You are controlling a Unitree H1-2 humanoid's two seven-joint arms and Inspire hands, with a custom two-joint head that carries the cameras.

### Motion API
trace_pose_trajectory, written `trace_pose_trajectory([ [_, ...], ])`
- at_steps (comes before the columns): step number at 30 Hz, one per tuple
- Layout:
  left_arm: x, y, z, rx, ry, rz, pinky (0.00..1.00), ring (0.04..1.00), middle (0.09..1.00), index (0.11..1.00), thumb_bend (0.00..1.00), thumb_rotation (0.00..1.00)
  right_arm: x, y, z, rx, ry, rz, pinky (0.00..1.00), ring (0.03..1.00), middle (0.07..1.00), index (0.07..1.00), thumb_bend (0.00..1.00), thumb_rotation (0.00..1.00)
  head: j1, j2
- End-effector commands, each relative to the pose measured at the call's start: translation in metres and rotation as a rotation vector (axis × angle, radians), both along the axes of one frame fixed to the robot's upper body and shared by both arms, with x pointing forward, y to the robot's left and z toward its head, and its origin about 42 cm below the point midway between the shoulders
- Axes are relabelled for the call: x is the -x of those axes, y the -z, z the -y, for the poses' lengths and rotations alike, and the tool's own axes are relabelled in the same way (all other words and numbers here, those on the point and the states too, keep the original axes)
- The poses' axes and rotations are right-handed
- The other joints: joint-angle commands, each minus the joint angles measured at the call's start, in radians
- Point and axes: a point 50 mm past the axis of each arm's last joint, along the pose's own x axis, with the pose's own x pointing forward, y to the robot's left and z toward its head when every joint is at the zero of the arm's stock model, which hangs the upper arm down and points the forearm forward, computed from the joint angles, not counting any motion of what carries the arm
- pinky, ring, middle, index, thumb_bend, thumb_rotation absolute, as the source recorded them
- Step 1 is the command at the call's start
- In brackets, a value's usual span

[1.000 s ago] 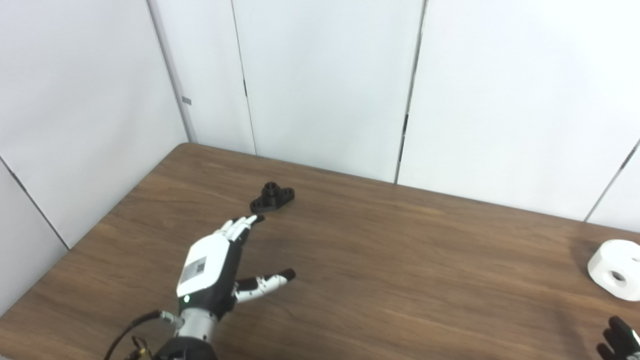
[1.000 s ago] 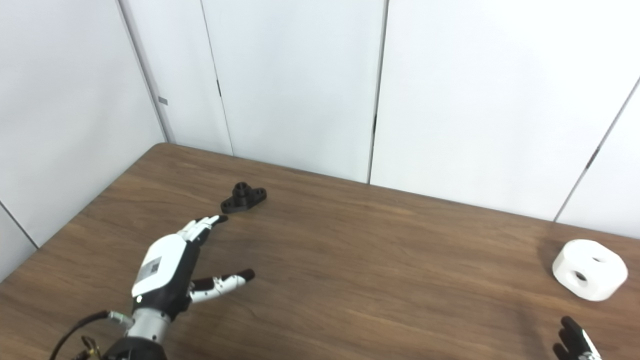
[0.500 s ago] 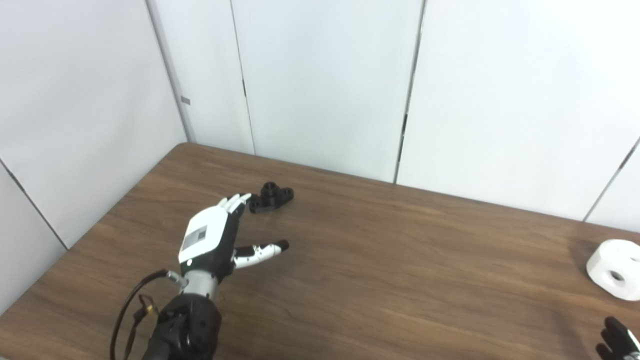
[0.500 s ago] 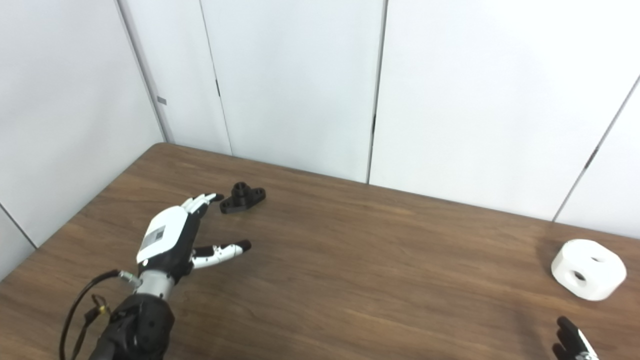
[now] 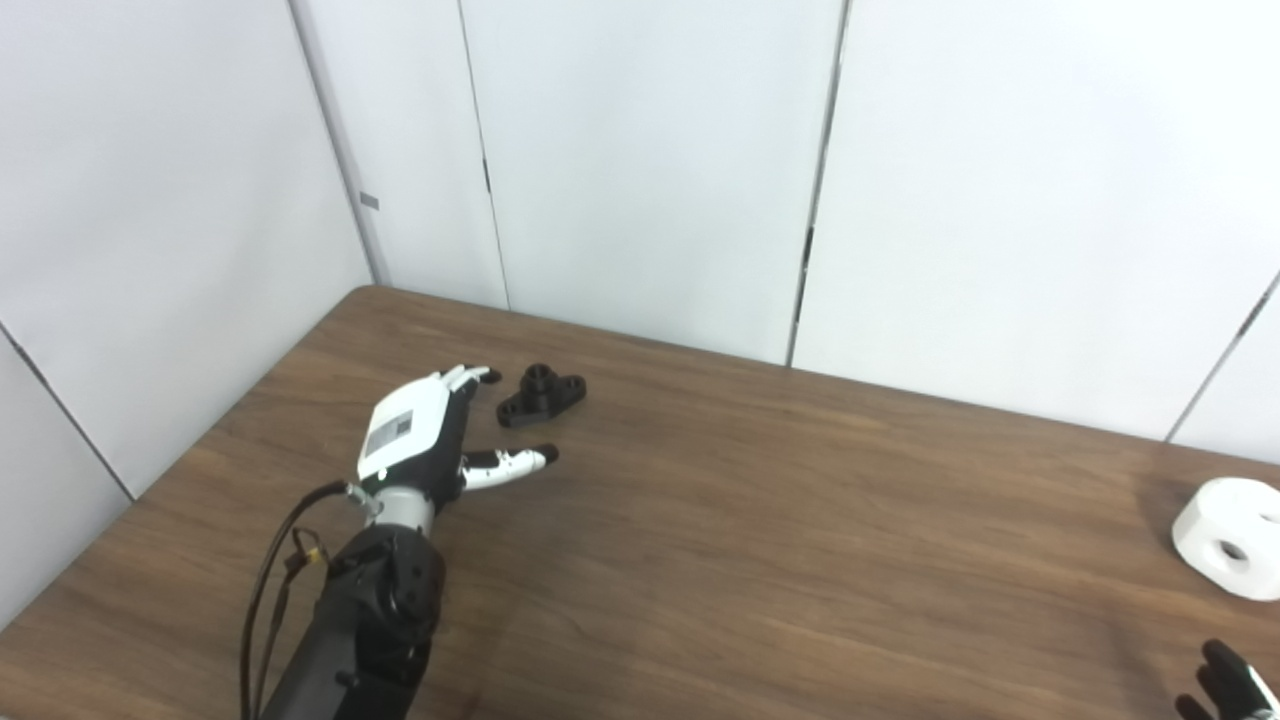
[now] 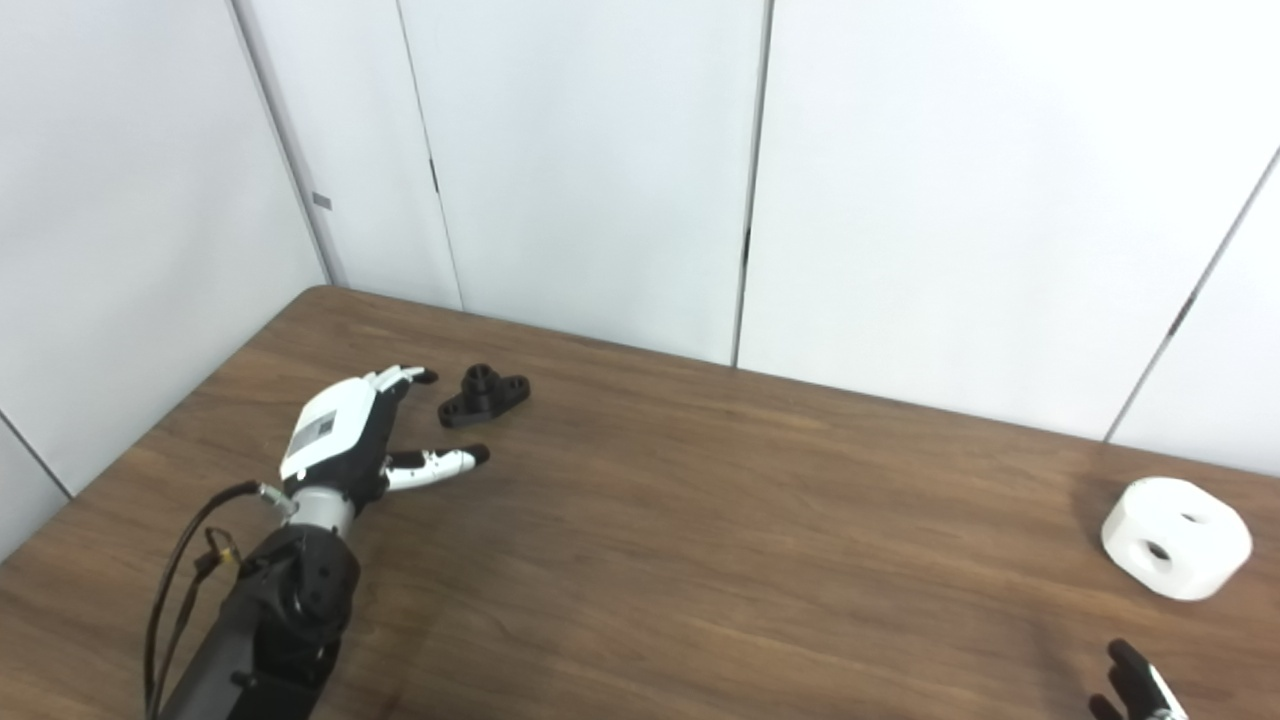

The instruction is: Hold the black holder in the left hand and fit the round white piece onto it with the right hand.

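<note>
Left hand (image 5: 415,435) spread wide, empty, just left of black holder (image 5: 541,393) at far left; could nudge it away. Round white piece (image 6: 1176,537) far right; right hand (image 6: 1135,685) barely visible, state unclear.

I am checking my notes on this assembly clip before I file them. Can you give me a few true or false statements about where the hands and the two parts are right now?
1. The left robot hand is open, with fingers spread beside the black holder. True.
2. The black holder is lifted off the table. False: it lies on the wood, not gripped.
3. The round white piece sits on the table near the right edge of the view. True.
4. The white piece is already fitted onto the holder. False: they lie far apart, at opposite sides of the table.
5. The right robot hand is holding the white piece. False: only its fingertips show at the bottom edge, short of the piece.
</note>
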Motion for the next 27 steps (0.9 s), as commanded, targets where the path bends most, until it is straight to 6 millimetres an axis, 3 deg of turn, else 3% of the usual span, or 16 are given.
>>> trace_pose_trajectory([
  [1,-0.013,-0.022,-0.007,-0.053,-0.020,0.077,0.94,0.956,0.926,0.839,0.83,0.46,0.029,0.040,-0.013,-0.066,0.028,-0.156,0.96,1.000,0.989,0.923,0.71,0.98,0.000,0.001],
  [27,-0.076,-0.025,-0.026,0.026,-0.067,0.006,0.92,0.954,0.918,0.803,0.82,0.40,0.033,0.034,-0.015,-0.077,0.039,-0.161,0.96,1.000,0.985,0.916,0.72,0.98,-0.025,0.032],
])
